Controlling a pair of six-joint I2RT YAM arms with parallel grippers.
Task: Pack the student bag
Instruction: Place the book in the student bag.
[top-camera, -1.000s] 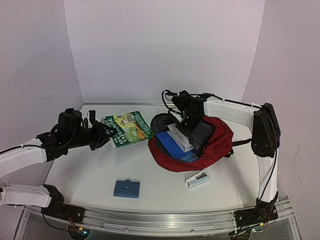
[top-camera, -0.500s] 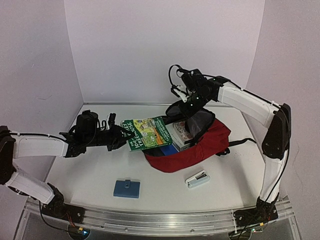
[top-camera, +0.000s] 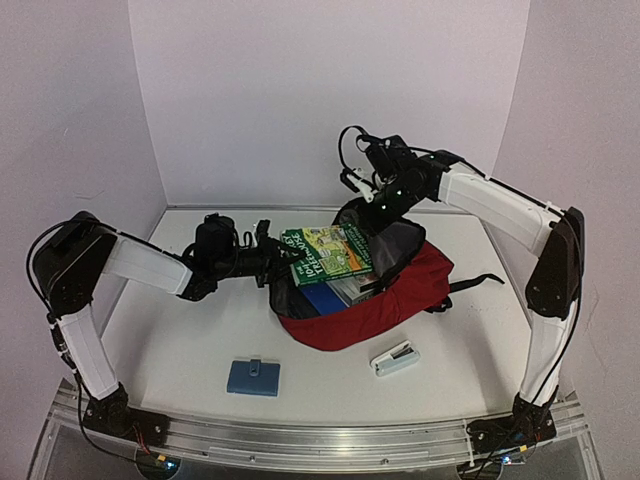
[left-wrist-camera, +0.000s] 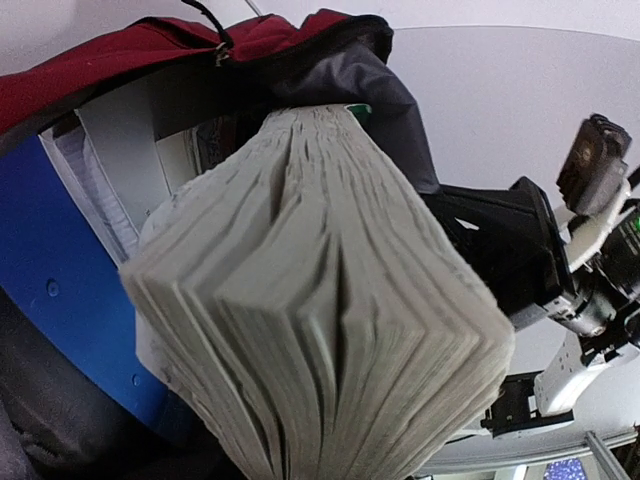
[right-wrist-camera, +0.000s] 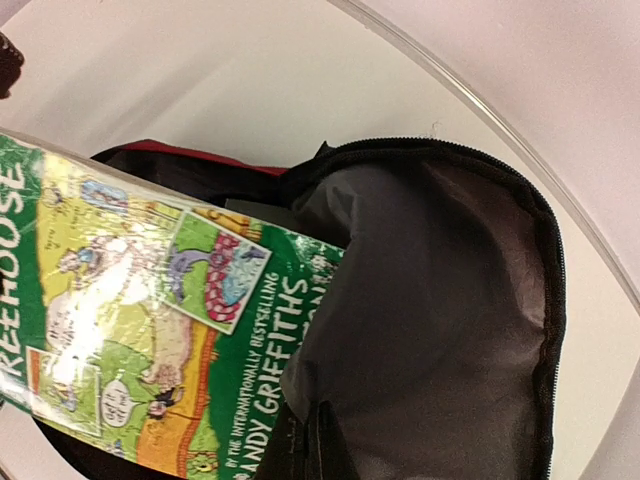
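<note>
White table (top-camera: 180, 330), enclosed by pale lilac walls. Student bag (top-camera: 410, 290): dark red fabric, lying right of centre on the table, mouth open toward the left, grey-lined upper flap raised. Contents showing: a blue folder (top-camera: 322, 296) and a white block-shaped item (top-camera: 352, 290), both partly hidden. Right fingers (top-camera: 372, 207): clenched on the rim of the raised flap at the bag's far side. Green paperback (top-camera: 328, 252): cover up, tilted, one end inside the bag's mouth above the blue folder and under the flap; the left wrist view shows its fanned page edges close up. Left fingers (top-camera: 284, 257): grasping the paperback at its outer end, arm stretched across from the left. Blue pouch (top-camera: 253, 377): flat on the table toward the front, well apart from the bag. Pale blue stapler (top-camera: 396, 358): on the table just in front of the bag.
</note>
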